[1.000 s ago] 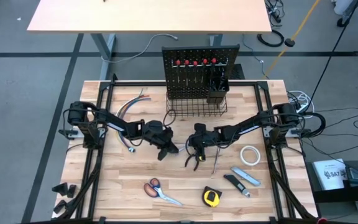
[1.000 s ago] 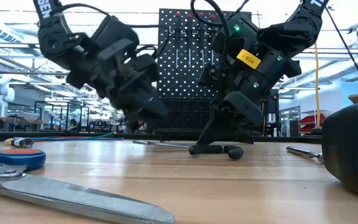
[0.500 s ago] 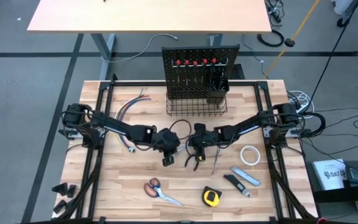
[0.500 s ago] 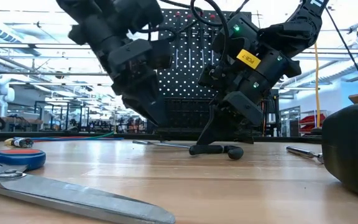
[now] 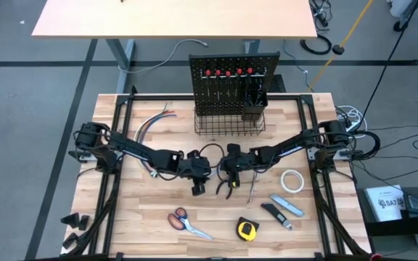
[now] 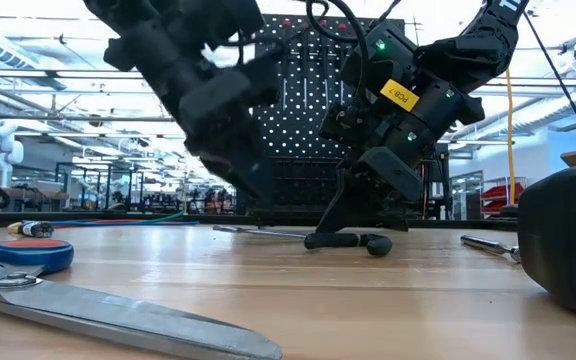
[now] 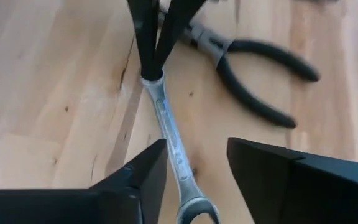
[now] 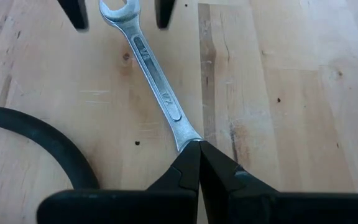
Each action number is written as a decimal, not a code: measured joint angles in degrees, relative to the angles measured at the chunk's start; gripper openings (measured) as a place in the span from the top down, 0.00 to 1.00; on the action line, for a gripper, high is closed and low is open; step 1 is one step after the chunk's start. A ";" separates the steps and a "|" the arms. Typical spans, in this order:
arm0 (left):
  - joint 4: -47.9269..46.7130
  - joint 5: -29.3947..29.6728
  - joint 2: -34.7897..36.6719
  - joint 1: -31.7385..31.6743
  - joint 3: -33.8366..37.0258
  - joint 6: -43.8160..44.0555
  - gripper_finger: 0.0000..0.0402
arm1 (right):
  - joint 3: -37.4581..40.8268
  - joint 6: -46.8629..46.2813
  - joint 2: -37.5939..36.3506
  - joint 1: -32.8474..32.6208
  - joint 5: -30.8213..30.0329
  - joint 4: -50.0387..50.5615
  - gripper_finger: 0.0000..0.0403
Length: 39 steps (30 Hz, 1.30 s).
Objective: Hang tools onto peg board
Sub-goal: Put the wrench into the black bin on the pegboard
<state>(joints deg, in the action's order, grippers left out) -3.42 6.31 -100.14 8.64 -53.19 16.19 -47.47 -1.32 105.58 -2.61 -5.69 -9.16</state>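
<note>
The right gripper [image 8: 197,146] pinched one end of the silver wrench [image 8: 157,84], steadying it so the spread left gripper [image 7: 194,165] could straddle its other end.

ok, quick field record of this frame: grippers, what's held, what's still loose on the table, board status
right gripper: shut on one end of the silver wrench
left gripper: open, fingers straddling the wrench's other, open-jaw end
wrench: flat on the wooden table, between the two arms
pliers: black handles, lying beside the wrench
loose near front edge: orange-handled scissors, yellow tape measure, utility knife, white tape roll
peg board: upright at the table's far edge, red-handled tools already hung
</note>
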 joint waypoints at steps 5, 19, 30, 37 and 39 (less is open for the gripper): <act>0.73 0.00 -3.41 -0.37 0.00 -0.04 0.52 | 0.01 -0.07 0.00 0.00 0.00 -0.05 1.00; -2.57 -2.83 -5.44 -2.03 -0.33 -0.17 0.56 | 0.01 -0.07 0.02 0.02 0.00 -0.22 1.00; -4.48 -3.48 -5.42 -2.08 -0.24 -2.93 0.64 | 0.06 -1.71 0.10 0.06 0.81 -1.86 1.00; -4.70 -3.47 -5.48 -2.60 -0.17 -3.52 0.78 | 0.16 -3.61 0.31 0.42 4.43 -5.05 1.00; -4.93 -4.09 -5.48 -2.79 -0.17 -3.50 0.83 | 0.16 -3.63 0.28 0.64 4.56 -4.79 1.00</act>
<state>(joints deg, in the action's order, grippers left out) -8.35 2.21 -105.62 5.85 -53.36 12.68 -47.31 -4.95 105.86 -1.98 -1.13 -13.95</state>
